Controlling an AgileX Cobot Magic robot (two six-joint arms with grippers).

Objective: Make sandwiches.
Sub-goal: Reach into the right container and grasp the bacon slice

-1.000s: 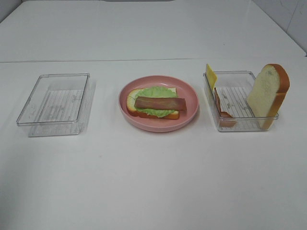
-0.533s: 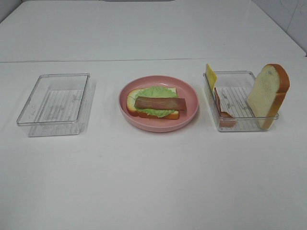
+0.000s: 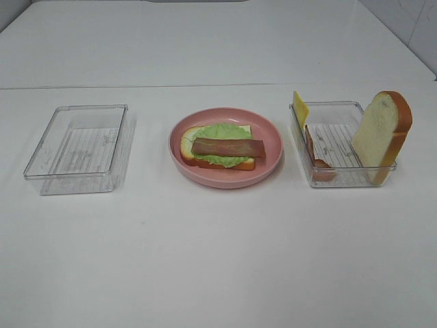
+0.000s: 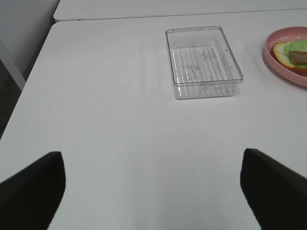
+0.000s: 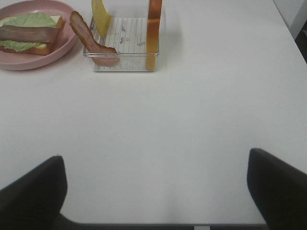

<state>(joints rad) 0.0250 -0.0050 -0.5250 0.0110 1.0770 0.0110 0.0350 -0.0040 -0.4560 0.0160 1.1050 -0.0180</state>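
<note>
Left tool [image 4: 151, 154] and right tool [image 5: 154, 155] are poised above the near bench [image 3: 218, 260], both released and empty. One open sandwich [image 3: 222, 147] lies on one central plate [image 3: 225, 182]. There are two trays: the left tray [image 3: 68, 183] and the right tray [image 3: 341, 179], which holds one bread slice [image 3: 382, 133], one cheese slice [image 3: 300, 106] and one bacon strip [image 5: 85, 33].

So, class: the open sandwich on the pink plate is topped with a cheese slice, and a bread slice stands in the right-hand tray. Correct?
No: a bacon strip tops the sandwich, not cheese, as the exterior high view shows. The rest holds.
</note>
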